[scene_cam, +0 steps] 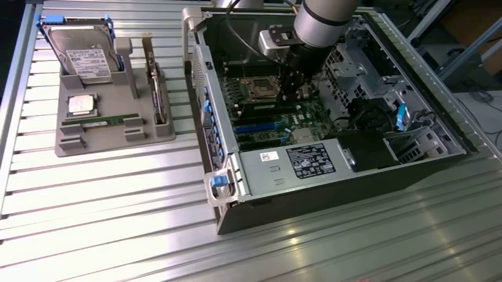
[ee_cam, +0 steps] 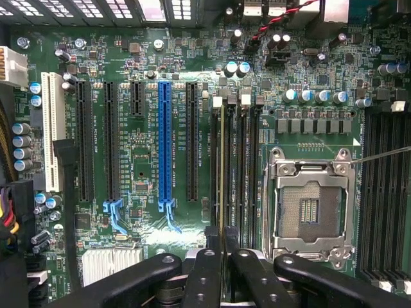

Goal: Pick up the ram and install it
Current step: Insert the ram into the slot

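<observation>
The exterior view shows you the open black computer case (scene_cam: 330, 192) (a twin green stick (scene_cam: 102, 121) lies on the grey tray (scene_cam: 74, 144)). The wrist view shows your black gripper (ee_cam: 222, 236) clamped on the thin green ram stick (ee_cam: 222, 160), along a memory slot (ee_cam: 214, 167).

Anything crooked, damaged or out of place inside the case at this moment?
Nothing stands out. The ram, clamped edge-on in the gripper, runs straight along the memory slots beside the empty processor socket; no visible damage.
</observation>
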`<state>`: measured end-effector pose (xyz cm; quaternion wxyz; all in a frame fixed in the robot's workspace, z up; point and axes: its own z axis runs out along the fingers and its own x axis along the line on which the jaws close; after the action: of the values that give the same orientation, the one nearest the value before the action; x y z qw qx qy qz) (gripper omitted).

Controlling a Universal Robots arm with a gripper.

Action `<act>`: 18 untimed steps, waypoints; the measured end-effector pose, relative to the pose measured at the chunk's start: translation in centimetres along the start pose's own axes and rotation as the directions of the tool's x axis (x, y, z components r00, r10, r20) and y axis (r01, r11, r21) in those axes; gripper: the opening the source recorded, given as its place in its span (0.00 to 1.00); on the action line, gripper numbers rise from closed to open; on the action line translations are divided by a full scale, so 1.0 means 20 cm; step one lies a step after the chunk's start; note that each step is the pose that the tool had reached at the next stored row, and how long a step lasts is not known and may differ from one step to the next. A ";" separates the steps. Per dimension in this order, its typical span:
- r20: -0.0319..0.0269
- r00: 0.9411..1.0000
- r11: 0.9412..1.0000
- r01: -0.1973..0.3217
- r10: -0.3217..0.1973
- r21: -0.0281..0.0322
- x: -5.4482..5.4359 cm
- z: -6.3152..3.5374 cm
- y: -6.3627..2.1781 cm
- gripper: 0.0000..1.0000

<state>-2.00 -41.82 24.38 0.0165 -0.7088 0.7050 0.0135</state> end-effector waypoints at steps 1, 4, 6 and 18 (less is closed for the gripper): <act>0.000 1.000 1.000 0.000 0.000 0.000 0.00 0.002 0.000 0.13; 0.000 1.000 1.000 0.000 0.000 0.000 0.00 0.002 0.000 0.13; 0.000 1.000 1.000 0.000 0.000 0.000 0.00 0.004 0.000 0.13; 0.000 1.000 1.000 0.000 0.000 0.000 0.00 0.029 0.000 0.13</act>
<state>-1.99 -41.89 23.81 0.0166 -0.7089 0.7050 0.0135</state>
